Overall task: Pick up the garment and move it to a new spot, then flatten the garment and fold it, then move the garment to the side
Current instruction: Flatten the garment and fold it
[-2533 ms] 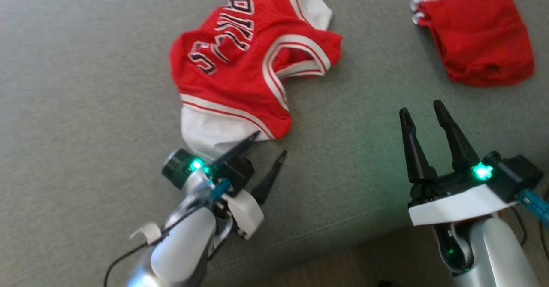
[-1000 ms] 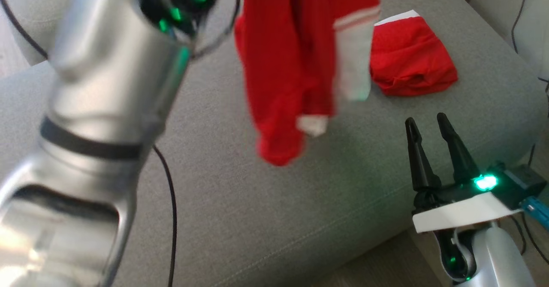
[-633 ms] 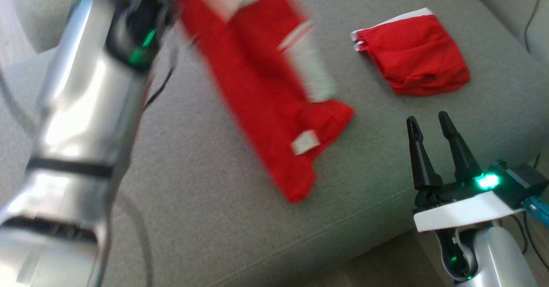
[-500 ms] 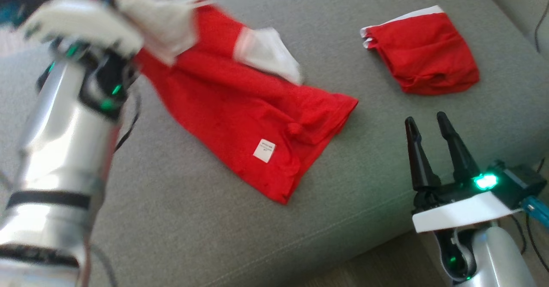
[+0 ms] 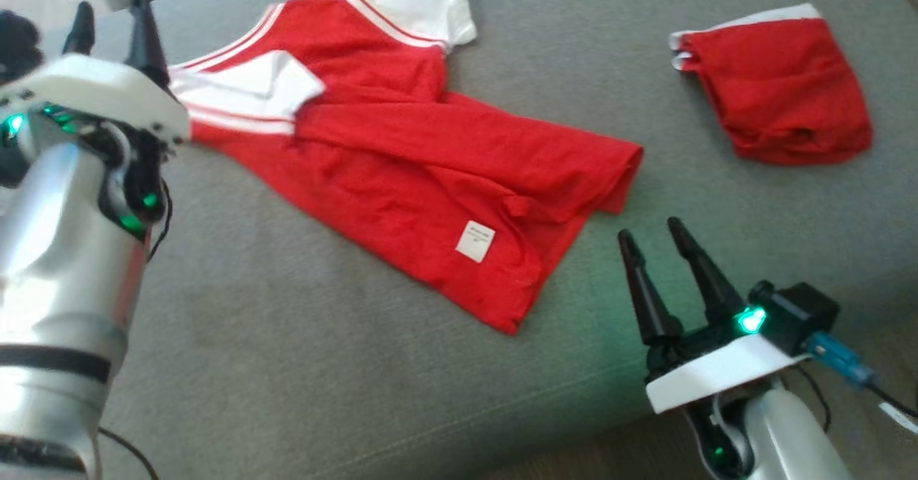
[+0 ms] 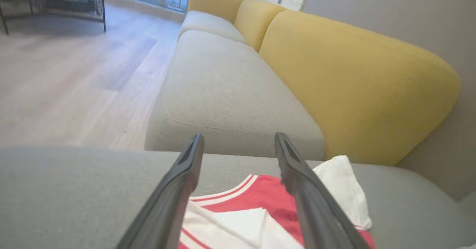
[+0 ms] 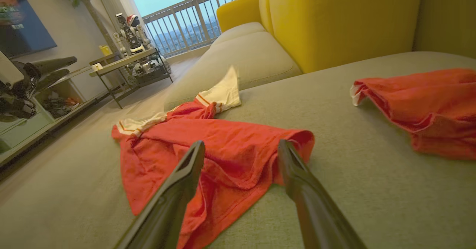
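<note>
Red garment [image 5: 401, 171] lies rumpled, seemingly inside out; left gripper [image 5: 109, 3] and right gripper [image 5: 650, 229] stand wide.

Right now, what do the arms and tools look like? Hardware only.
Left tool: two long dark tapered fingers on a white housing, green lights beneath, silver forearm with a black band, thin black cable. Right tool: same fingers and white housing, one green light, a black module with a blue plug and cable, silver forearm.
</note>
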